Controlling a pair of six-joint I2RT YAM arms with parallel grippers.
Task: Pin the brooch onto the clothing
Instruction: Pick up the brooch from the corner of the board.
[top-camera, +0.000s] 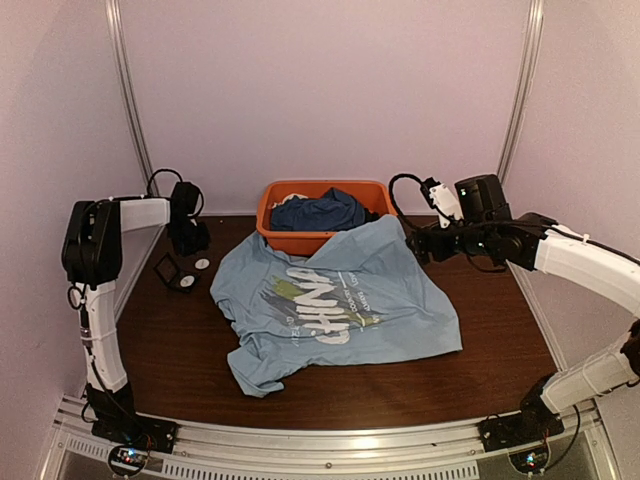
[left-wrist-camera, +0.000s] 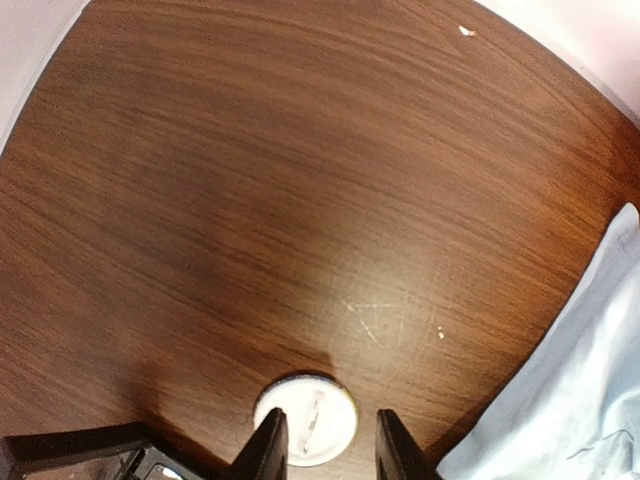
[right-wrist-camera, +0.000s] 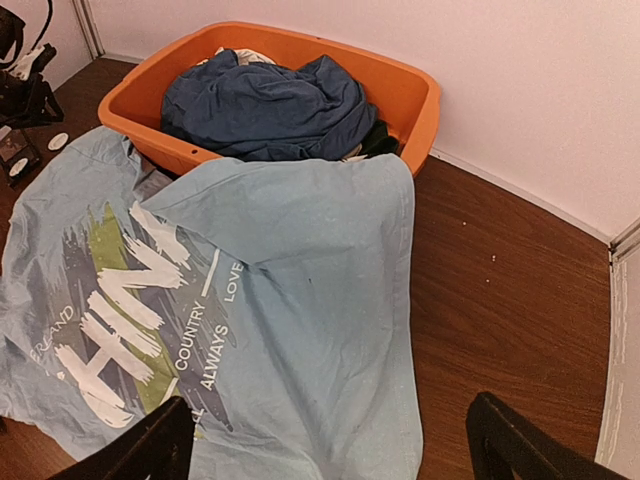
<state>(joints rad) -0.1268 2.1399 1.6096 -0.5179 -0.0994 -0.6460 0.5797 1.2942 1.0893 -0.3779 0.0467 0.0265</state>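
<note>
Left hand (left-wrist-camera: 332, 440): half-open, fingers just above the brooch (left-wrist-camera: 305, 420), a small round pale disc lying flat on the wood-grain tabletop (left-wrist-camera: 300, 200) near the far end of its left edge. They do not touch it. Hand points down at a slant.

Right hand (right-wrist-camera: 330, 405): wide open, empty, above the crumpled light blue shirt (top-camera: 340, 300) spread mid-tabletop.

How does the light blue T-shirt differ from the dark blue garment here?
Colour: the light blue T-shirt is pale, the dark blue garment navy.
Pose: the T-shirt lies spread on the table, one corner against the orange basket; the garment is bunched inside that basket.
Print: the T-shirt shows a large white, green and grey print; the garment shows none.
Both are wrinkled cloth.
</note>
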